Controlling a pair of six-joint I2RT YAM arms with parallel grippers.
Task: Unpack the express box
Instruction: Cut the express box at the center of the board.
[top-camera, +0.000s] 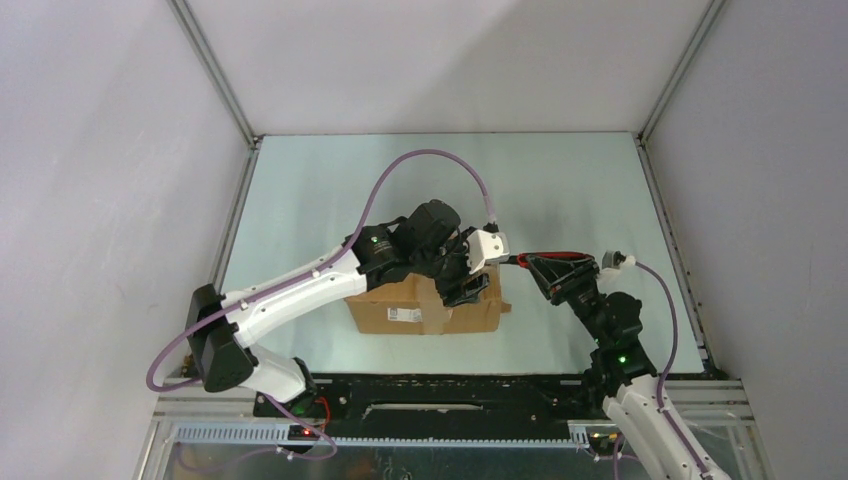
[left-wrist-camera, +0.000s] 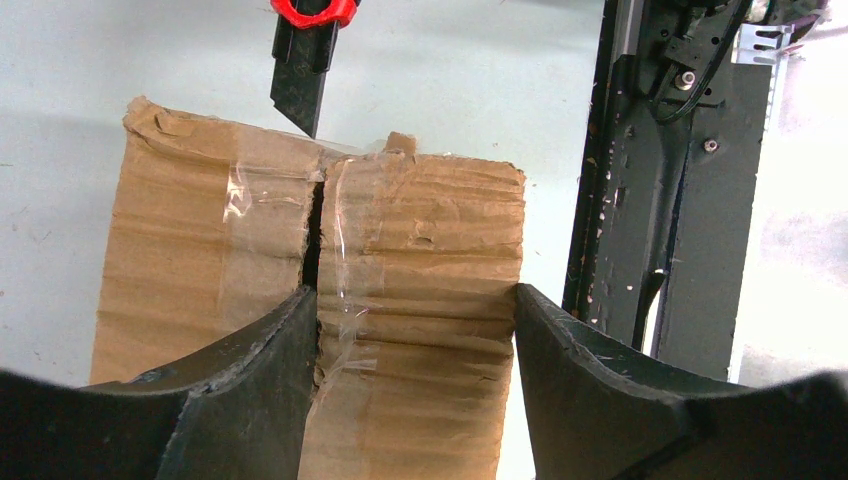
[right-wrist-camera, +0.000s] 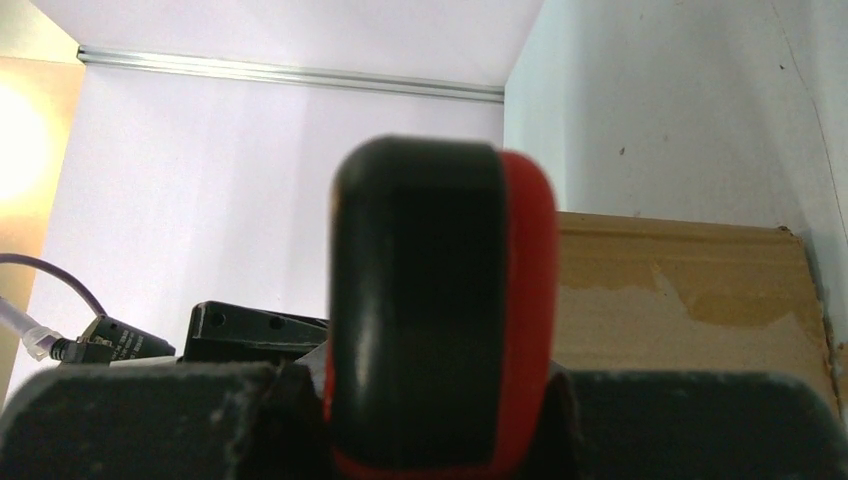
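Note:
The express box, a brown carton with a white label, lies near the table's front edge. My left gripper reaches down onto its top. In the left wrist view the taped centre seam is split, and my left gripper has one finger in the seam and the other against the box's outer edge, clamping that half of the express box. My right gripper is shut on a red-and-black utility knife. The knife's tip touches the end of the seam. Its handle fills the right wrist view.
The black base rail runs along the near edge, close beside the box. White enclosure walls with aluminium posts surround the pale table. A purple cable arcs over the left arm.

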